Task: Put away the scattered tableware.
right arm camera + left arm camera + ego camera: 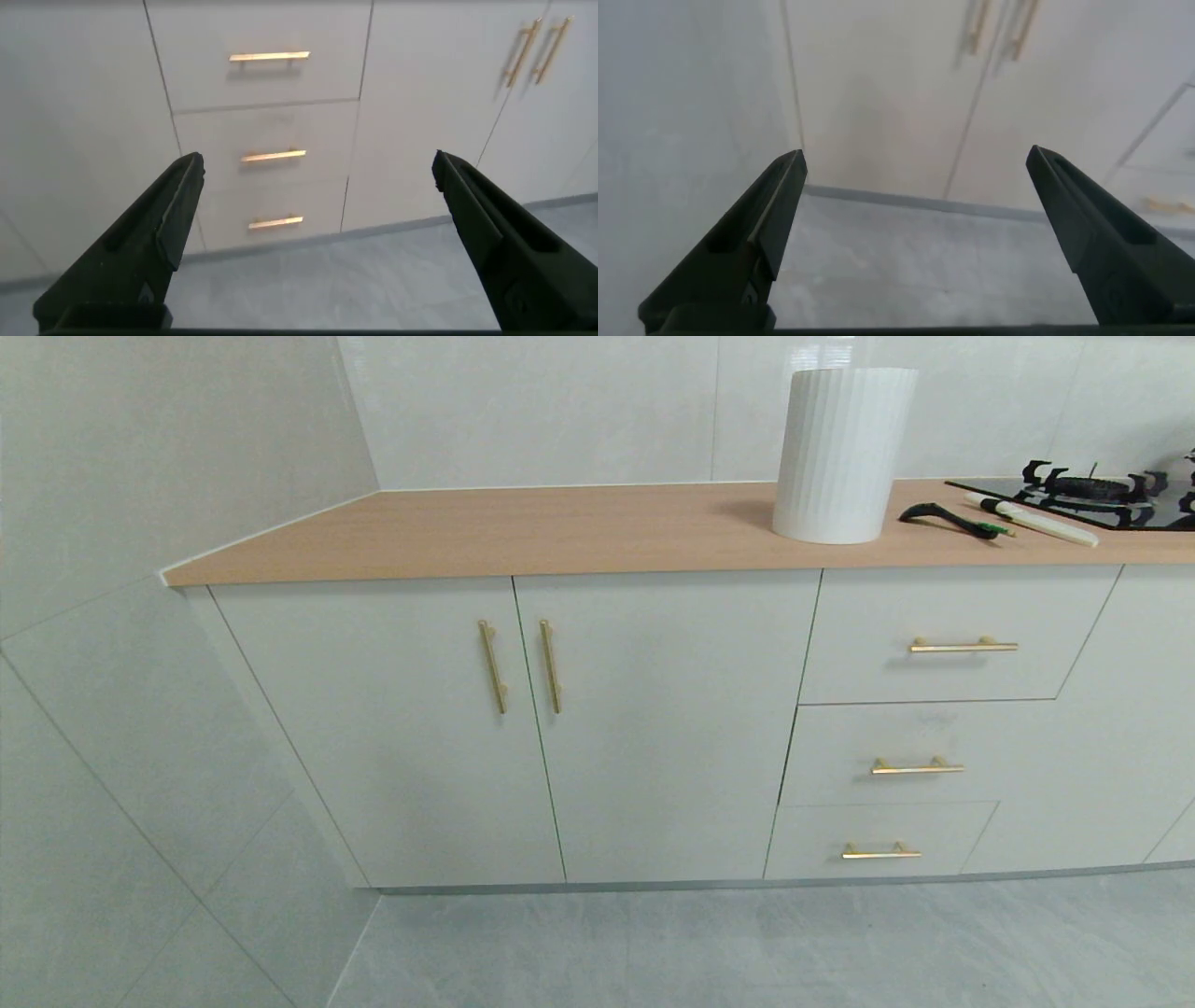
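Tableware is lying on the counter (560, 527) in the head view: a black utensil (952, 520) and a white utensil (1032, 518), perhaps a knife, by the hob (1092, 495), beside the canister (843, 453). Left wrist view: the left gripper (915, 159) is gaping empty, facing cupboard doors (878, 84). Right wrist view: the right gripper (318, 163), likewise gaping empty, is facing drawers (262, 93). Any reach upward is risking a toppled canister.

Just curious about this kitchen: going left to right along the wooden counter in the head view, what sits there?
White ribbed cylindrical container, black curved utensil, long cream-white utensil, black gas hob.
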Available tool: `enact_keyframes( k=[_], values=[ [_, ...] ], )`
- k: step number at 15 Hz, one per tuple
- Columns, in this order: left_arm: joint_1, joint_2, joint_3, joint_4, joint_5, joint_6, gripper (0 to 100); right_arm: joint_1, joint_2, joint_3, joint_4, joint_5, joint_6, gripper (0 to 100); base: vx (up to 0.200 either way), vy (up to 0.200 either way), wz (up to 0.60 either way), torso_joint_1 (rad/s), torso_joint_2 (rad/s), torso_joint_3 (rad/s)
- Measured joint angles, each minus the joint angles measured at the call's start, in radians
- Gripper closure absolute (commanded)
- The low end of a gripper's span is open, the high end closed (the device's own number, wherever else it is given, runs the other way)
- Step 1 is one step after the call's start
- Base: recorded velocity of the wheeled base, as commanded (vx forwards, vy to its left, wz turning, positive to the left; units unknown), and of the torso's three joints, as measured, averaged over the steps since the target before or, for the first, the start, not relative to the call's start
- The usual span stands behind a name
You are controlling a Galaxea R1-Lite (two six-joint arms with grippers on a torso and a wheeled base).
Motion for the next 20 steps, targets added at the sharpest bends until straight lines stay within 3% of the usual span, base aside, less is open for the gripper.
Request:
enact_keyframes(
  k=[3, 5, 7, 8, 9, 11, 12, 13, 15, 18, 20],
  values=[
    [0.045, -0.068, 0.077, -0.007, 0.003, 0.028, 0, -0.041, -0.071, 0.055, -0.003, -0.012, 0.023, 0, 0.000, 0.000, 0.00, 0.000, 0.00, 0.000],
    [0.051, -0.084, 0.111, -0.012, -0.020, 0.076, 0, -0.059, -0.103, 0.160, -0.059, -0.010, 0.018, 0, 0.000, 0.000, 0.00, 0.000, 0.00, 0.000],
    [0.051, -0.091, 0.137, -0.049, -0.089, 0.100, 0, -0.066, -0.117, 0.266, -0.157, 0.032, 0.009, 0, 0.000, 0.000, 0.00, 0.000, 0.00, 0.000],
    [0.052, -0.092, 0.151, -0.073, -0.118, 0.111, 0, -0.068, -0.121, 0.293, -0.143, 0.074, 0.005, 0, 0.000, 0.000, 0.00, 0.000, 0.00, 0.000],
    [0.052, -0.093, 0.161, -0.093, -0.131, 0.132, 0, -0.069, -0.124, 0.308, -0.117, 0.109, 0.001, 0, 0.000, 0.000, 0.00, 0.000, 0.00, 0.000],
    [0.052, -0.094, 0.187, -0.131, -0.138, 0.217, 0, -0.069, -0.126, 0.315, -0.114, 0.132, -0.012, 0, 0.000, 0.000, 0.00, 0.000, 0.00, 0.000],
    [0.052, -0.094, 0.207, -0.169, -0.139, 0.224, 0, -0.069, -0.127, 0.316, -0.115, 0.134, -0.018, 0, 0.000, 0.000, 0.00, 0.000, 0.00, 0.000],
    [0.052, -0.094, 0.217, -0.165, -0.139, 0.214, 0, -0.069, -0.127, 0.317, -0.115, 0.135, -0.030, 0, 0.000, 0.000, 0.00, 0.000, 0.00, 0.000],
    [0.051, -0.091, 0.226, -0.163, -0.140, 0.141, 0, -0.068, -0.127, 0.318, -0.113, 0.147, -0.048, 0, 0.000, 0.000, 0.00, 0.000, 0.00, 0.000],
    [0.050, -0.092, 0.228, -0.163, -0.139, 0.124, 0, -0.068, -0.127, 0.318, -0.110, 0.181, -0.017, 0, 0.000, 0.000, 0.00, 0.000, 0.00, 0.000],
    [0.050, -0.092, 0.228, -0.163, -0.139, 0.126, 0, -0.068, -0.127, 0.318, -0.106, 0.294, -0.021, 0, 0.000, 0.000, 0.00, 0.000, 0.00, 0.000]
  ],
)
